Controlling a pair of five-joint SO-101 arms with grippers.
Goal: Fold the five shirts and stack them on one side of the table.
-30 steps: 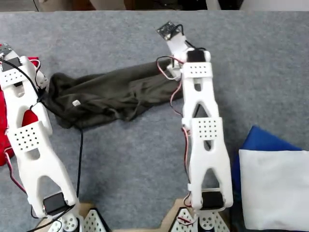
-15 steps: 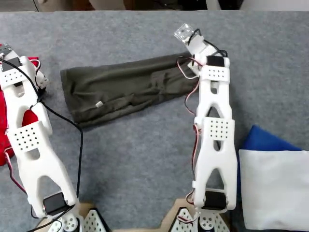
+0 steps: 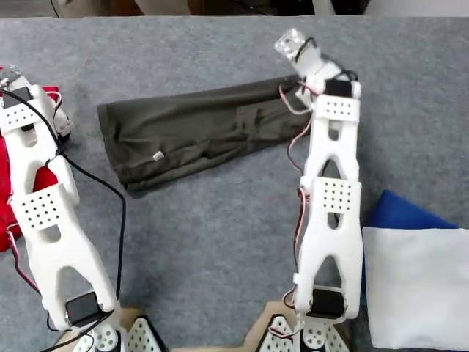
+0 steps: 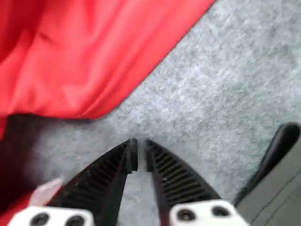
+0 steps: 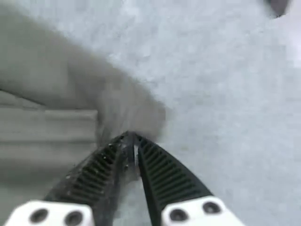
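A dark olive shirt (image 3: 198,128) lies stretched out as a long band across the middle of the grey table (image 3: 205,242). My right gripper (image 5: 133,143) is shut on its edge (image 5: 70,127), at the band's far right end (image 3: 282,88) in the high view. A red shirt (image 4: 80,52) lies at the table's left edge (image 3: 45,180), partly under my left arm. Just beside the red cloth, my left gripper (image 4: 139,153) hovers over bare table, slightly open with nothing between its fingers.
A folded white shirt (image 3: 418,286) lies on a blue one (image 3: 399,213) at the near right edge. A black cable (image 3: 110,191) runs from the left arm across the table near the olive shirt's left end.
My right gripper has drawn the olive shirt's end to the right and farther back, pulling the crumpled cloth out into a flat band. The left arm has stayed still.
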